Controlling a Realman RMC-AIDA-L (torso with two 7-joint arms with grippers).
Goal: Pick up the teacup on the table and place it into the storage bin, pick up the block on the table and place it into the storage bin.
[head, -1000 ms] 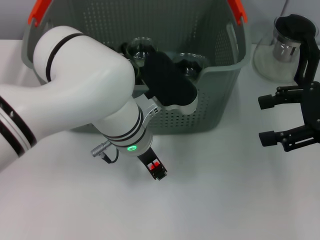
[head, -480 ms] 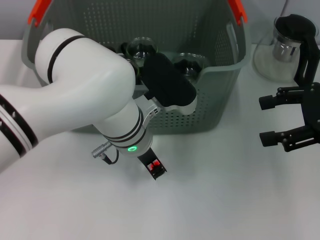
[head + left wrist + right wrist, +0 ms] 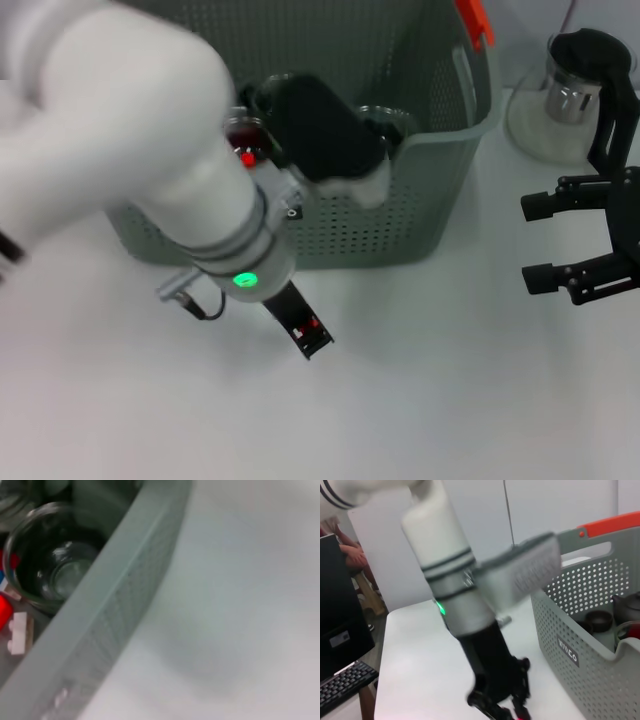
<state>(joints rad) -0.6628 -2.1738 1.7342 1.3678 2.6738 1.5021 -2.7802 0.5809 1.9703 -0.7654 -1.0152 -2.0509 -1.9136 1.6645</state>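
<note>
Bin (image 3: 440, 190): 1, holding glass cups. Left gripper (image 3: 305, 335) beside it, fingers' state unclear; right gripper (image 3: 560, 240) fingers wide, empty.

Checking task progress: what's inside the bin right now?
In the bin: a clear glass cup, red and white blocks beside it, and a dark bowl. The left arm hides much of the interior from the head view, so the full contents can't be confirmed.
</note>
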